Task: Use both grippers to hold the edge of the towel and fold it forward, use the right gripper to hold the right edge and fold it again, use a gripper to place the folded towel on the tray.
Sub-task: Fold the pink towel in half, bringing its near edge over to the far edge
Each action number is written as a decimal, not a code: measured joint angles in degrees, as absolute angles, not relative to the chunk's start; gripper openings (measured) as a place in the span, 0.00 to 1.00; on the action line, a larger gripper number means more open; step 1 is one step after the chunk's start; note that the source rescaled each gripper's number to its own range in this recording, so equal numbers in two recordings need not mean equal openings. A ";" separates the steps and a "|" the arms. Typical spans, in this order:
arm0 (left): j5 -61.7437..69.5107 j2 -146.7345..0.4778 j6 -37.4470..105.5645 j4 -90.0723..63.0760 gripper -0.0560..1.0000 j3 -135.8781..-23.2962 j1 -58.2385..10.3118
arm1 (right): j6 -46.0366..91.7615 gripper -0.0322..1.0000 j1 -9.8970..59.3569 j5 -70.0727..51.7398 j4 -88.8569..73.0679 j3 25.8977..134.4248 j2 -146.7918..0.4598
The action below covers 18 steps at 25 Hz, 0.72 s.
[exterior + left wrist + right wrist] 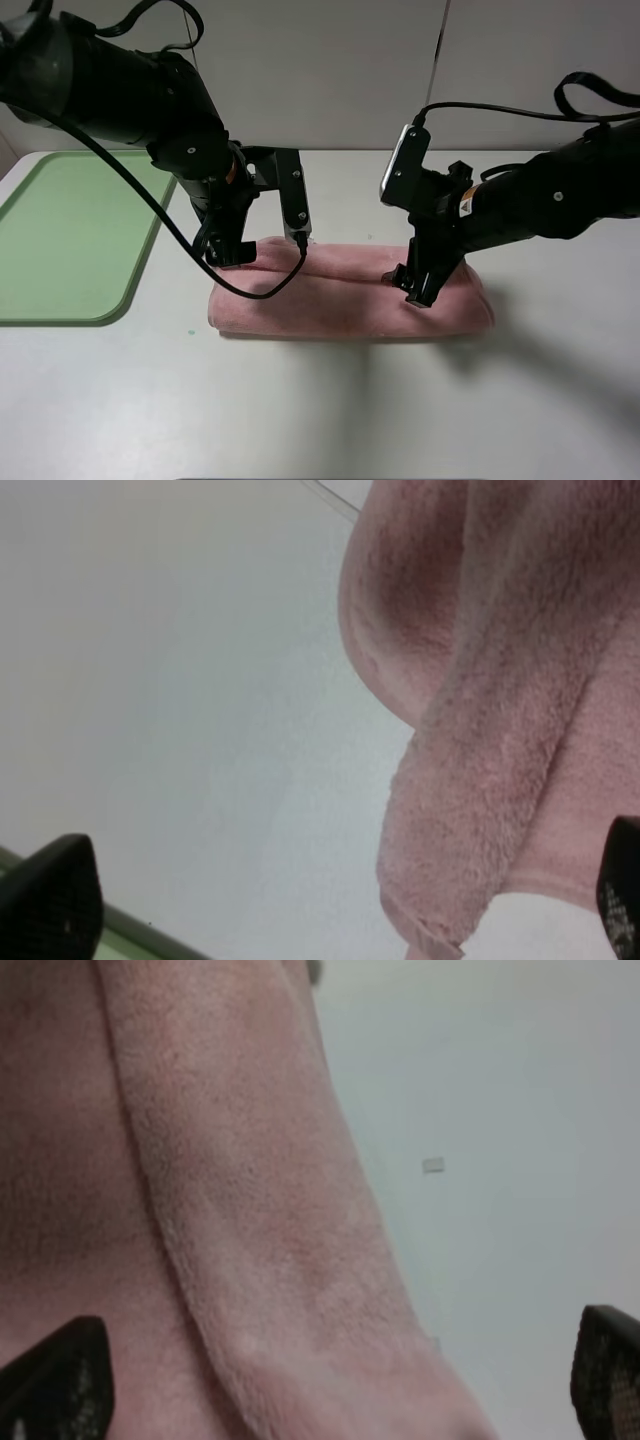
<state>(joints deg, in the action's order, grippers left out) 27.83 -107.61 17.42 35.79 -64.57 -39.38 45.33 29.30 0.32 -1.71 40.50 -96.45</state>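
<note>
On the far left, the pale green tray [60, 240] lies on the white table [400, 410], well apart from the work. To its right, the left gripper [265, 242] hangs over the left end of the towel [340, 295] with its jaws spread wide and nothing in them. In the left wrist view the two dark fingertips stand far apart, and the plush end of the cloth lies loose on the table beyond them.

The towel lies in the middle of the table, just right of the tray, as a long pink band running left to right. It looks doubled over, with a soft rounded bulge along each long side and a shallow seam down its top. The pile is thick and fuzzy, and the narrow hem shows as a smoother strip at the ends.

From this lie, the forward fold looks done and the letting go is over. The next move falls to the right arm: reach out to the right edge [484, 305], pinch both layers together and carry them leftward over the band, with the left arm drawn clear first.

The right gripper [413, 282] points down at the towel's right part, short of that edge, with its jaws parted and empty; whether the tips touch the pile I cannot tell
</note>
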 joint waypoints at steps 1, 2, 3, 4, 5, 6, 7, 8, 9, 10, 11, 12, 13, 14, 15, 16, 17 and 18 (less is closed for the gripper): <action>27.83 -107.61 17.42 35.79 1.00 -64.57 -39.38 | 45.33 1.00 29.30 1.08 -1.71 40.50 -97.24; 27.83 -107.61 17.42 35.79 1.00 -64.57 -39.38 | 45.33 1.00 29.30 1.72 -1.71 40.50 -98.19; 27.83 -107.61 17.42 35.79 1.00 -64.57 -39.38 | 45.33 1.00 29.30 2.53 -1.71 40.50 -99.10; 27.83 -107.61 17.42 35.79 1.00 -64.57 -39.38 | 45.33 1.00 29.30 3.44 -1.71 40.50 -100.00; 27.83 -107.61 17.42 35.79 1.00 -64.57 -39.38 | 45.33 1.00 29.30 4.41 -1.71 40.50 -100.72; 27.83 -107.61 17.42 35.79 1.00 -64.57 -39.38 | 45.33 1.00 29.30 5.33 -1.71 40.50 -101.61; 27.83 -107.61 17.42 35.79 1.00 -64.57 -39.38 | 45.33 1.00 29.30 6.31 -1.71 40.50 -102.48; 27.83 -107.61 17.42 35.79 1.00 -64.57 -39.38 | 45.33 1.00 29.30 7.15 -1.71 40.55 -103.26; 27.83 -107.61 17.42 35.79 1.00 -64.57 -39.38 | 45.41 1.00 29.30 7.91 -1.71 40.55 -104.20; 27.83 -107.61 17.42 35.79 1.00 -64.57 -39.38 | 45.85 1.00 29.30 8.82 -1.71 40.55 -105.08; 27.83 -107.61 17.42 35.79 1.00 -64.57 -39.38 | 46.39 1.00 29.30 10.01 -1.71 40.55 -105.88; 27.81 -107.61 17.42 35.79 1.00 -64.57 -39.38 | 46.69 1.00 29.30 11.19 -1.71 40.55 -106.48; 27.81 -107.61 17.42 35.79 1.00 -64.57 -39.38 | 47.10 1.00 29.30 12.11 -1.71 40.55 -107.05; 27.81 -107.61 17.42 35.79 1.00 -64.57 -39.38 | 47.60 1.00 29.30 13.16 -1.71 40.55 -107.37; 27.81 -107.61 17.42 35.79 1.00 -64.57 -39.38 | 48.01 1.00 29.30 14.52 -1.71 40.50 -107.48; 27.81 -107.61 17.42 35.79 1.00 -64.57 -39.38 | 48.60 1.00 29.30 16.19 -1.71 40.49 -107.48; 27.81 -107.61 17.42 35.79 1.00 -64.57 -39.38 | 49.11 1.00 29.30 17.70 -1.71 40.49 -107.48; 27.81 -107.61 17.42 35.79 1.00 -64.57 -39.38 | 49.75 1.00 29.30 19.51 -1.71 40.49 -107.48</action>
<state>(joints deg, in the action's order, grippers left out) 27.81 -107.61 17.42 35.79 -64.57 -39.38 49.75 29.30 19.51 -1.71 40.49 -107.48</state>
